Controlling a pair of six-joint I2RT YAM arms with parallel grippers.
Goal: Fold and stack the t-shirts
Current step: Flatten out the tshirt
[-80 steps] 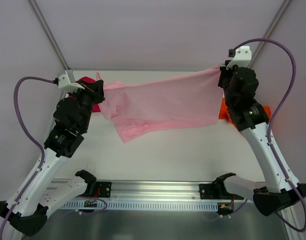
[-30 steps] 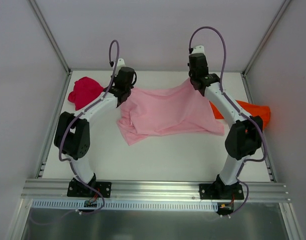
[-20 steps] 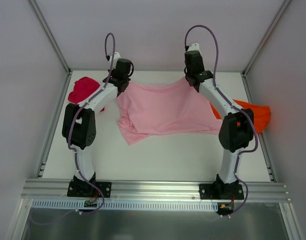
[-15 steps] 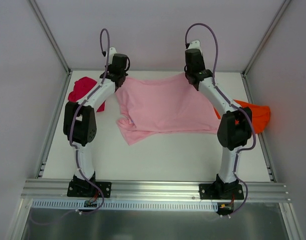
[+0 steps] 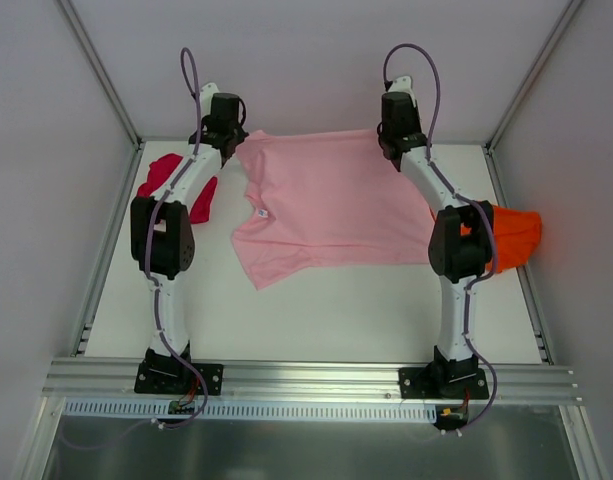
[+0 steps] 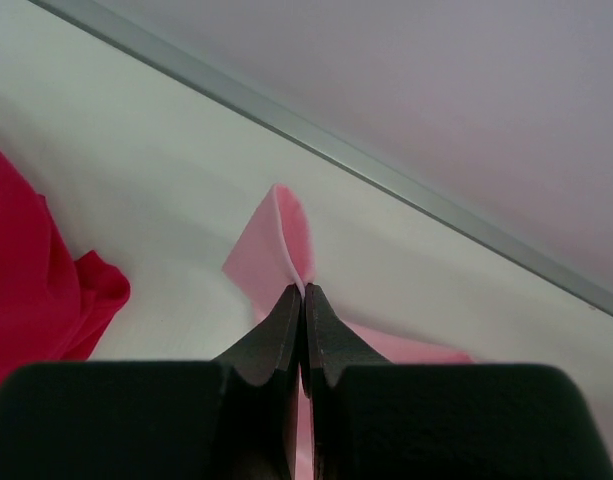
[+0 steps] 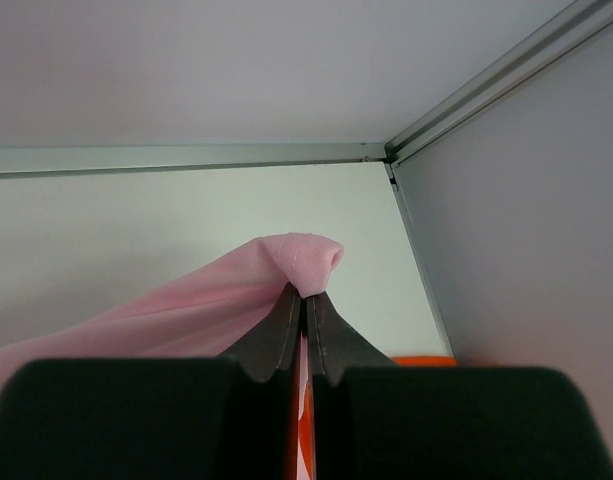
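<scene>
A light pink t-shirt (image 5: 326,200) lies spread across the back half of the table, its far edge stretched between both arms. At its far left corner my left gripper (image 5: 233,138) is shut on the pink cloth (image 6: 281,235). The right gripper (image 5: 389,140) pinches the far right corner of the pink t-shirt (image 7: 306,260), jaws shut. A crimson t-shirt (image 5: 176,180) is bunched at the left behind the left arm, and it shows at the left edge as red cloth (image 6: 36,290). An orange t-shirt (image 5: 514,235) lies at the right, partly hidden by the right arm.
Grey enclosure walls rise close behind both grippers, with a metal frame strip (image 6: 386,180) along the back edge. The table's back right corner (image 7: 391,155) is just beyond the right gripper. A metal rail (image 5: 306,375) carries the arm bases at the front.
Both arms have reached further toward the back wall, pulling the pink t-shirt's far edge with them. The shirt has spread out flatter and the crumpled left part has unfolded.
</scene>
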